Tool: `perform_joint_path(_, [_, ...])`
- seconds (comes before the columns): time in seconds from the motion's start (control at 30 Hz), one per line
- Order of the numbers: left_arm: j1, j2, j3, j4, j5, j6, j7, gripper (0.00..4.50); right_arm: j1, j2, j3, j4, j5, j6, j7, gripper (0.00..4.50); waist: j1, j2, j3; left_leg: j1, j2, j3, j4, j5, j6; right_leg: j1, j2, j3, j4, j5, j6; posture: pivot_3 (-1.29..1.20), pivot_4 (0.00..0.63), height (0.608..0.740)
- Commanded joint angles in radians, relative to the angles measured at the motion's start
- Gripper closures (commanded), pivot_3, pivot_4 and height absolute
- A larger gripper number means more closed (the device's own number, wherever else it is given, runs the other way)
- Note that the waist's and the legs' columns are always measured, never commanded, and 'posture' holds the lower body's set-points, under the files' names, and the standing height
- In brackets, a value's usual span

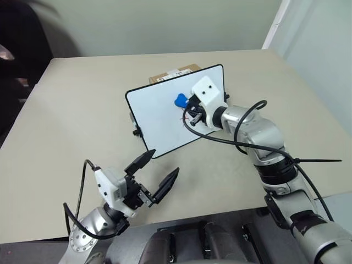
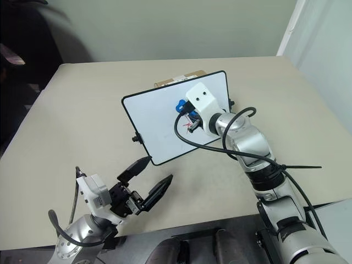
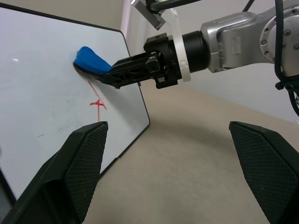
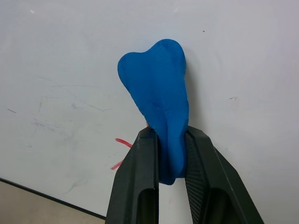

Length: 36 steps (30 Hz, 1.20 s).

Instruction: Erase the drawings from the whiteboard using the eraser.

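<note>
Two black fingers of my right end effector [image 4: 170, 154] are pinched on the eraser [image 4: 156, 93], a bright blue piece whose rounded head sticks out past the fingertips and presses against the face of the whiteboard [image 1: 159, 118]. From my head, the eraser [image 1: 180, 100] sits right of the board's middle, toward its upper half. Just below the contact point is what shows of the drawings [image 3: 96, 99], a few thin red strokes that cross each other; in the right wrist view a couple of red dashes [image 4: 122, 142] peek out beside my fingers. Faint grey smudges mark the white surface near them.

The whiteboard stands tilted back on the tabletop [image 1: 66, 126], its black frame and side knobs visible, with a brown cardboard box [image 1: 175, 72] touching its far edge behind it.

My left end effector [image 1: 157, 173] hovers over the near part of the tabletop, close to the board's near left corner, fingers spread wide and holding nothing.
</note>
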Motion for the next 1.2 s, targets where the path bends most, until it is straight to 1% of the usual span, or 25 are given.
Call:
perform_joint_path(0.03, [0.005, -0.010, -0.006, -0.019, 0.011, -0.017, 0.006, 0.00, 0.022, -0.018, 0.029, 0.022, -0.025, 0.026, 0.003, 4.05, 0.001, 0.000, 0.000, 0.000, 0.000, 0.000, 0.000, 0.000, 0.000, 0.000, 0.000, 0.000, 0.000, 0.000, 0.000, 0.00, 0.150, 0.740])
perform_joint_path(0.2, [0.012, -0.017, -0.001, -0.023, 0.011, -0.021, 0.008, 0.00, 0.059, -0.035, 0.029, 0.011, -0.017, 0.066, 0.015, 4.05, 0.002, 0.000, 0.000, 0.001, 0.000, 0.000, 0.001, 0.000, 0.000, 0.001, 0.000, 0.000, 0.001, 0.000, 0.000, 0.00, 0.150, 0.740])
perform_joint_path(0.33, [0.020, -0.023, -0.002, -0.027, 0.012, -0.024, 0.008, 0.00, 0.091, -0.052, 0.049, 0.014, -0.023, 0.082, 0.022, 4.05, 0.002, 0.000, 0.000, 0.001, 0.000, 0.000, 0.001, -0.003, 0.006, 0.002, 0.000, 0.000, 0.001, 0.001, 0.000, 0.00, 0.150, 0.740])
perform_joint_path(0.57, [0.019, -0.031, -0.003, -0.025, 0.013, -0.026, 0.006, 0.00, 0.082, -0.061, 0.055, 0.025, -0.025, 0.088, 0.028, 4.05, 0.002, 0.000, 0.000, 0.001, 0.000, -0.001, 0.001, -0.002, 0.007, 0.001, 0.000, 0.000, 0.001, 0.003, -0.001, 0.00, 0.150, 0.740])
perform_joint_path(0.77, [0.021, -0.034, 0.002, -0.023, 0.014, -0.029, 0.005, 0.00, 0.023, -0.019, 0.028, -0.012, 0.000, 0.050, 0.044, 4.05, -0.003, 0.000, 0.000, 0.001, 0.000, -0.001, 0.001, -0.002, 0.006, 0.001, 0.000, 0.000, 0.001, 0.003, -0.001, 0.00, 0.150, 0.740])
perform_joint_path(0.97, [0.034, -0.033, 0.005, -0.032, 0.015, -0.034, 0.003, 0.00, -0.013, 0.006, 0.044, -0.025, -0.001, 0.022, 0.069, 4.05, -0.004, 0.000, 0.000, 0.001, 0.001, -0.001, -0.001, -0.002, 0.006, 0.000, 0.001, 0.000, 0.001, 0.003, -0.001, 0.00, 0.150, 0.740])
perform_joint_path(1.1, [0.047, -0.033, 0.012, -0.044, 0.013, -0.037, 0.008, 0.00, -0.017, 0.018, 0.049, -0.018, -0.005, 0.009, 0.076, 4.05, -0.005, 0.000, 0.000, 0.001, 0.001, 0.000, -0.001, -0.001, 0.004, 0.000, 0.001, 0.000, 0.000, 0.002, -0.001, 0.00, 0.150, 0.740])
perform_joint_path(1.2, [0.057, -0.030, 0.021, -0.050, 0.006, -0.040, 0.005, 0.00, 0.008, 0.013, 0.071, 0.024, -0.028, -0.006, 0.071, 4.05, -0.005, 0.000, 0.000, 0.001, 0.001, 0.000, 0.000, -0.001, 0.003, 0.000, 0.001, 0.000, 0.000, 0.002, -0.001, 0.00, 0.150, 0.740])
